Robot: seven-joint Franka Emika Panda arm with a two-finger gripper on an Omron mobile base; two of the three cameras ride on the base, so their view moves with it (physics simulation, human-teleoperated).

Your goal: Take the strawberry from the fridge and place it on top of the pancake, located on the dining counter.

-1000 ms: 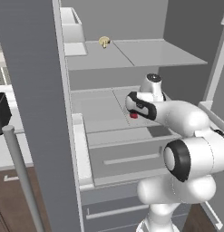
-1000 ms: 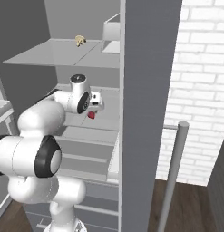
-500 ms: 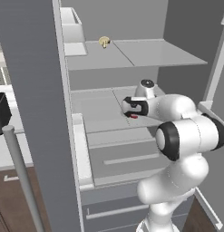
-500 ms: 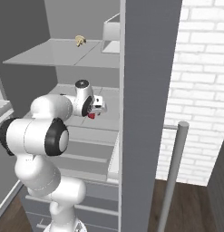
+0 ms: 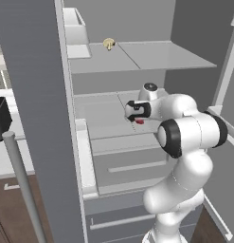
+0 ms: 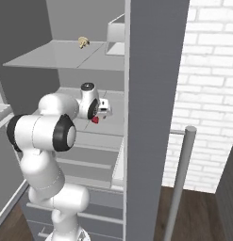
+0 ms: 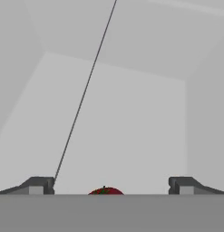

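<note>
Strawberry: small red fruit lying on the fridge's middle shelf, just under the tool; in the hand view its top sits centred between the fingertips.
Tool: spread wide, holding nothing, poised over the berry.
Handling: likely very light, soft and easily bruised, rounded so it may roll or squirt out.
Grip: across its widest middle, fingers on both sides, gentle squeeze.
Nearby: tan mushroom on the shelf above, well apart.
</note>
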